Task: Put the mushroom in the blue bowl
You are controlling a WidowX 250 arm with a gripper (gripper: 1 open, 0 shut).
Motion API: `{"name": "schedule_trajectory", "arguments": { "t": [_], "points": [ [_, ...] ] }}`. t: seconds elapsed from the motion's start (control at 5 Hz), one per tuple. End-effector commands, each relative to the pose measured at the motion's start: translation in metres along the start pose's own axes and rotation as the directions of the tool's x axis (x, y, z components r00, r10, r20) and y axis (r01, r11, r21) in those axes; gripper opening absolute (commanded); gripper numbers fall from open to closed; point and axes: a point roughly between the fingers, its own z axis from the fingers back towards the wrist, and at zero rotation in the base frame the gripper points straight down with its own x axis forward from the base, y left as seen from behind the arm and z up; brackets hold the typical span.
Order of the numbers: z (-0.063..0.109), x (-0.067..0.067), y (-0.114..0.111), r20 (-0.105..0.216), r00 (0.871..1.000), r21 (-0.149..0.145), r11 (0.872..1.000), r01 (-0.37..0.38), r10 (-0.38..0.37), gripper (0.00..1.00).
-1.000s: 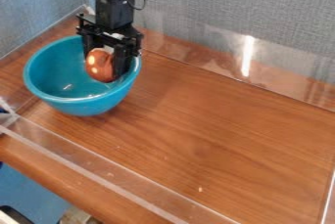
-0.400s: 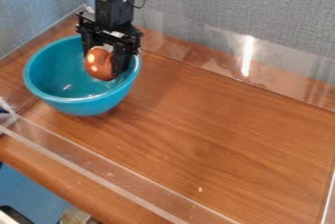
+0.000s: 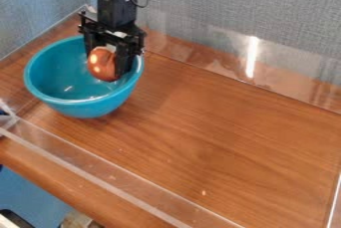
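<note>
The blue bowl (image 3: 60, 91) stands at the back left of the wooden table. Over its right half my black gripper (image 3: 103, 66) hangs pointing straight down, shut on the mushroom (image 3: 103, 65), a small glossy orange-brown egg-like thing. The mushroom sits between the fingers (image 3: 86, 57), just inside the bowl's rim and above its floor. Whether it touches the bowl's inner wall I cannot tell.
The brown wooden table (image 3: 213, 132) stretches to the right and front of the bowl. Clear acrylic walls (image 3: 253, 58) ring the table's edges. A grey textured wall stands behind the arm.
</note>
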Motion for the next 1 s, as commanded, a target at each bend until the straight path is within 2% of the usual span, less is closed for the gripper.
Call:
{"name": "schedule_trajectory", "arguments": {
  "t": [0.0,0.8],
  "points": [
    [0.025,0.002,0.011,0.08,0.996,0.02,0.999,-0.028,0.026,0.0],
    [0.036,0.004,0.011,0.115,0.993,0.018,1.0,-0.022,0.019,0.0]
  ]
}}
